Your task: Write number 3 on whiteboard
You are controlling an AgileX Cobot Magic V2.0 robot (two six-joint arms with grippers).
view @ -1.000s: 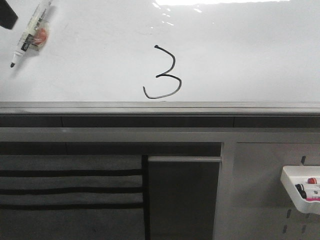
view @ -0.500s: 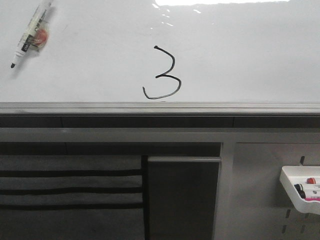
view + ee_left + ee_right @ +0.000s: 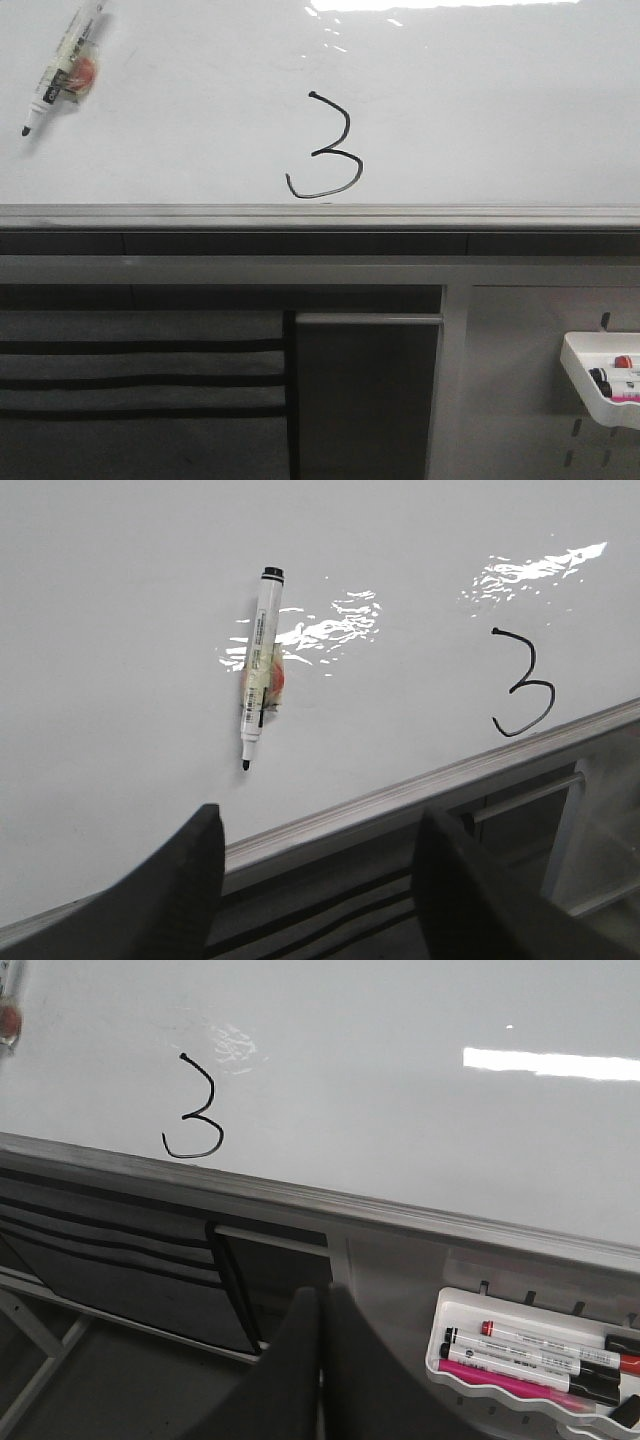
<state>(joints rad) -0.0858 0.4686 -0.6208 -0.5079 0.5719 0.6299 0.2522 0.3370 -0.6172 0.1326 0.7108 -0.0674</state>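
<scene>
A thin black number 3 (image 3: 325,146) with a curled lower-left tail is drawn on the whiteboard (image 3: 480,110), just above its grey edge rail (image 3: 320,215). It also shows in the left wrist view (image 3: 522,685) and the right wrist view (image 3: 195,1107). A white marker (image 3: 62,66), uncapped with its black tip down, sticks to the board at the upper left; it also shows in the left wrist view (image 3: 259,670). My left gripper (image 3: 320,825) is open and empty, off the board below the marker. My right gripper (image 3: 322,1305) is shut and empty, below the rail.
A small white plastic tray (image 3: 590,385) with several markers hangs on the grey panel at the lower right; it also shows in the right wrist view (image 3: 530,1360). Dark fabric pockets (image 3: 140,370) hang under the rail at the left. Glare lies along the board's top.
The dark left gripper seen at the front view's top-left corner earlier has left that view. The marker stays stuck on the board.
</scene>
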